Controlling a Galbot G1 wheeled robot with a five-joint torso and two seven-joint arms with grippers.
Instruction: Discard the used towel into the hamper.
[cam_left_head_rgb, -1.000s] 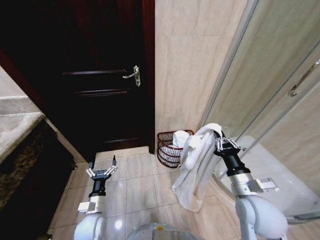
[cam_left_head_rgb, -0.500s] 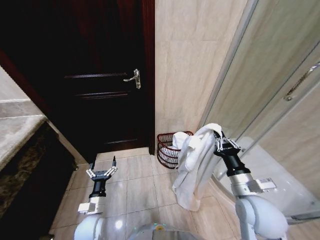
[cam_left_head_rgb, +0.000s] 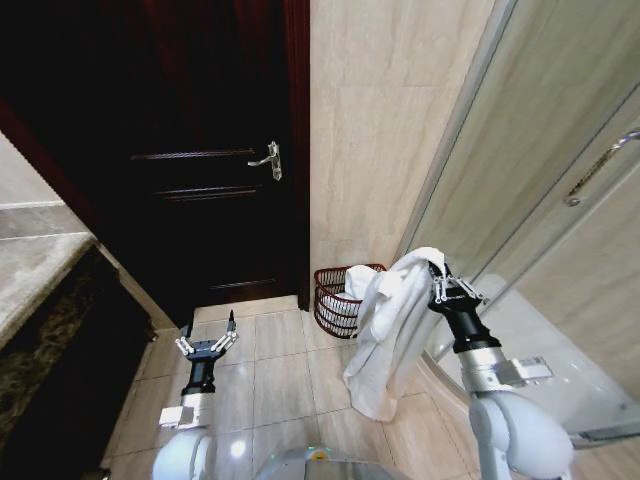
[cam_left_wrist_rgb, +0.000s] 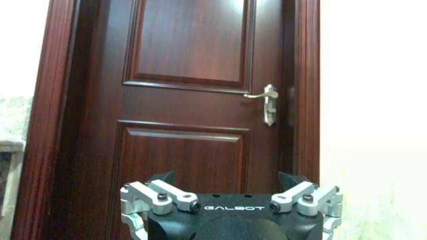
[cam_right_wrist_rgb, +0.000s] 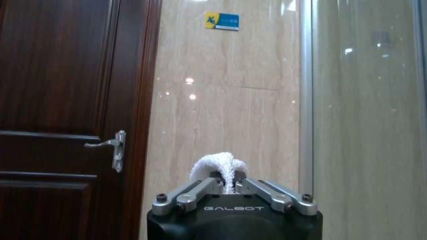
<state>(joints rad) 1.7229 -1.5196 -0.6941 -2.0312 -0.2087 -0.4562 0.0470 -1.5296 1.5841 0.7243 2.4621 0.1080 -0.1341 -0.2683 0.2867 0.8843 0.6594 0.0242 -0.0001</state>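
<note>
A white towel (cam_left_head_rgb: 388, 330) hangs in long folds from my right gripper (cam_left_head_rgb: 436, 274), which is shut on its top edge. In the right wrist view a tuft of the towel (cam_right_wrist_rgb: 220, 166) sticks up between the closed fingers (cam_right_wrist_rgb: 194, 192). The hamper (cam_left_head_rgb: 338, 297), a small round reddish-brown wire basket with white cloth inside, stands on the floor against the wall, just behind and left of the hanging towel. My left gripper (cam_left_head_rgb: 207, 340) is held low over the floor tiles at the left, open and holding nothing.
A dark wooden door (cam_left_head_rgb: 200, 160) with a metal lever handle (cam_left_head_rgb: 268, 158) is shut ahead. Beige tiled wall (cam_left_head_rgb: 380, 120) meets a glass shower enclosure (cam_left_head_rgb: 560, 230) on the right. A stone counter (cam_left_head_rgb: 30, 270) runs along the left. Floor tiles (cam_left_head_rgb: 280, 370) lie in front of the hamper.
The whole head view has shifted slightly, so the camera moved. The right gripper still holds the towel in the same pose; the left gripper sits very slightly farther right in the view.
</note>
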